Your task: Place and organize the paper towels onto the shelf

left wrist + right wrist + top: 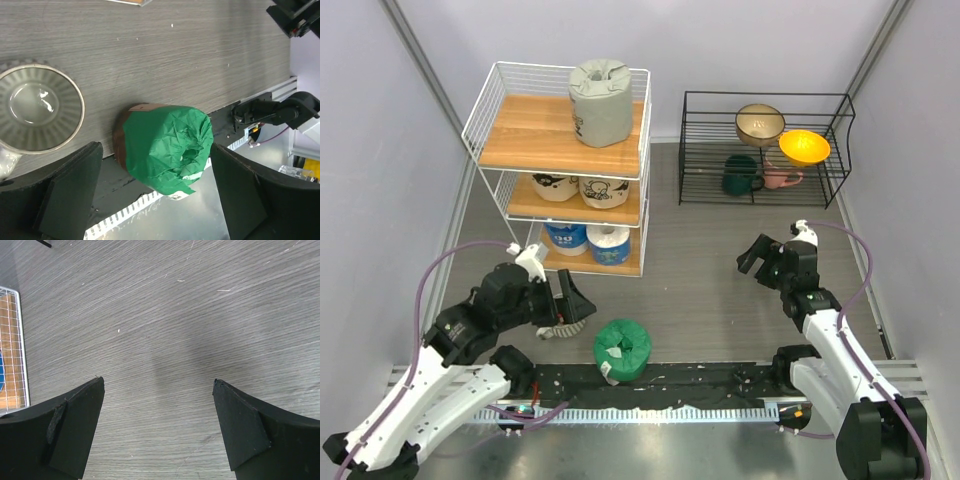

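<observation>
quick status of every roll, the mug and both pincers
green roll, on table, unshelved, standing on end
grey roll, on top tier of shelf
two tan rolls, on middle tier
blue-white rolls, on bottom tier
ribbed mug, upright on table
left pincer, open, empty
right pincer, open, empty

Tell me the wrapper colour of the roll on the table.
Green crinkled wrap on that fat paper towel roll; clearest in left wrist view.

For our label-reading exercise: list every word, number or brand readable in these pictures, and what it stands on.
No text is readable.
Tan cartoon-print wrapped rolls, middle board of white wire shelf: print too small.
Blue-and-white wrapped rolls, bottom board: markings blurred.
Green wrapped roll: pale tag, illegible.
</observation>
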Tool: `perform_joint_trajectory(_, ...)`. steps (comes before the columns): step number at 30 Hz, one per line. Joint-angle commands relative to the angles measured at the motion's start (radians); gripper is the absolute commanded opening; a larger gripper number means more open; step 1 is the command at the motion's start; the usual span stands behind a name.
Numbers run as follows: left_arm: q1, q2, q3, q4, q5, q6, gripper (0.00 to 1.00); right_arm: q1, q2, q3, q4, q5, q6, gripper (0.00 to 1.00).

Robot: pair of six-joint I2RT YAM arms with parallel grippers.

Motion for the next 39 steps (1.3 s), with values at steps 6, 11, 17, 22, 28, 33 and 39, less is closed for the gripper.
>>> perform_joint_trajectory(6, -0.28, 0.098, -0.014, 0.082, -0.277, -0.097, 0.95, 0.003, -0.002, 0.002, 0.035, -0.008, -0.003, 0.95)
perform_joint_trajectory(11, -0.523, 0.219, 0.018, 0.076, -0.482, -0.17, 0.97, 0.003, 0.001, 0.002, 0.034, -0.008, -0.003, 0.95)
perform_joint_trajectory(17, -0.603, 0.245, 0.009, 0.076, -0.554, -0.212, 0.98, 0.003, 0.004, 0.002, 0.035, -0.011, -0.004, 0.95)
perform_joint_trajectory(22, -0.621, 0.292, 0.012, 0.079, -0.574, -0.213, 0.98, 0.003, 0.006, 0.002, 0.037, -0.013, -0.004, 0.96)
perform_joint_trajectory(28, -0.649, 0.32, 0.003, 0.086, -0.566, -0.209, 0.96, 0.003, 0.004, 0.002, 0.037, -0.016, -0.003, 0.96)
perform_joint_trajectory(33, -0.661, 0.322, -0.026, 0.094, -0.536, -0.218, 0.94, 0.005, 0.004, 0.001, 0.035, -0.019, -0.001, 0.95)
perform_joint_trajectory(39, -0.682, 0.334, -0.051, 0.111, -0.496, -0.223, 0.89, 0.005, 0.003, -0.001, 0.037, -0.019, 0.0, 0.95)
